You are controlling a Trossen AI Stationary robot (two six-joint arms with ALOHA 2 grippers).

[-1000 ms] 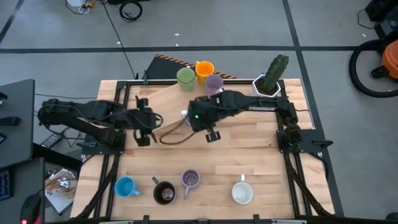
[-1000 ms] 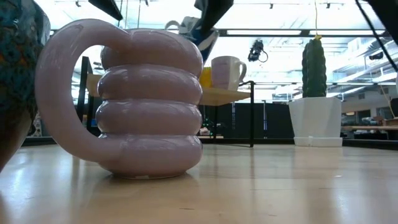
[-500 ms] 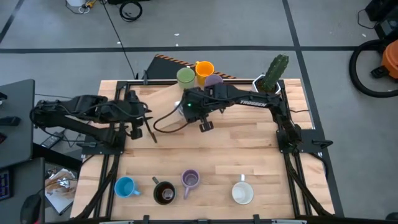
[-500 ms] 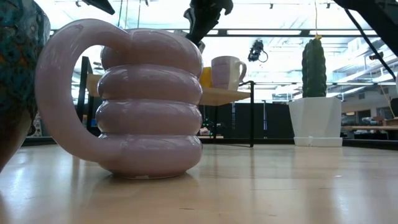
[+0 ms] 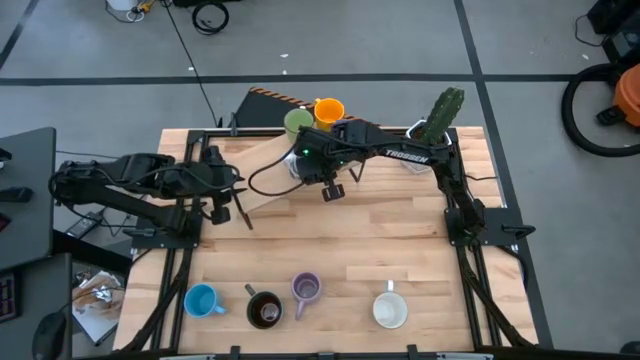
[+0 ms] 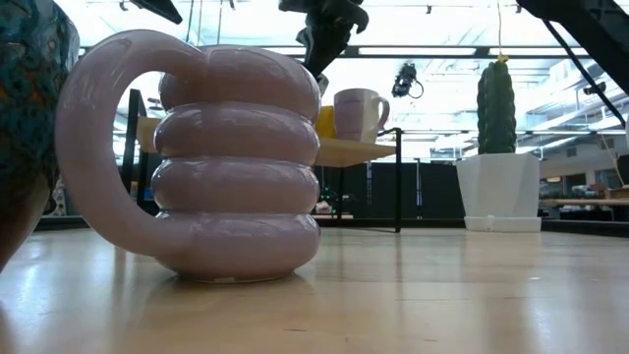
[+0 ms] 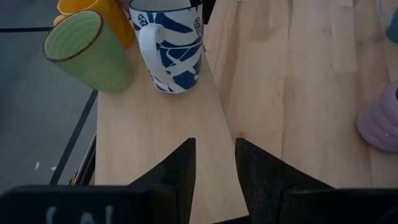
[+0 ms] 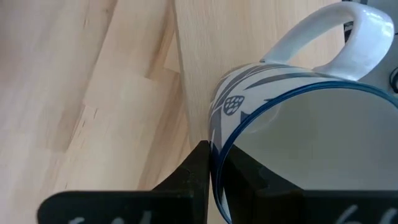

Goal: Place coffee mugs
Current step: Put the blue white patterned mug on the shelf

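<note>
A white mug with a blue leaf pattern (image 7: 169, 50) stands on the light wooden board (image 7: 155, 143) at the table's far side, next to the green mug (image 7: 87, 53) and the orange mug (image 7: 84, 7). My right gripper (image 8: 217, 155) is shut on its rim and reaches in from the right (image 5: 305, 165). My left gripper (image 7: 214, 155) is open and waits at the left (image 5: 245, 215), pointing at the board. Blue (image 5: 203, 300), dark brown (image 5: 264, 310), lilac (image 5: 305, 290) and white (image 5: 390, 310) mugs stand along the near edge. My right gripper pinches the patterned mug's rim (image 8: 219, 134) on the side away from the handle (image 8: 336, 37), one finger (image 8: 198, 165) outside the wall and one inside the mug. The fingers come from above, pointing down. The mug is upright, and its base (image 7: 174, 86) appears to rest on the board.
The white faceted cactus pot (image 5: 432, 135) stands at the far right corner. A dark cable (image 5: 262, 178) loops over the board's left part. In the low view the lilac ringed mug (image 6: 231, 162) fills the foreground, and a pale mug (image 6: 359, 113) stands on the board behind it. Bare wood lies mid-table.
My right gripper has carried the patterned mug a little further toward the far edge, onto the board beside the green mug. My left arm has drawn back a little toward the left edge, then held still.
</note>
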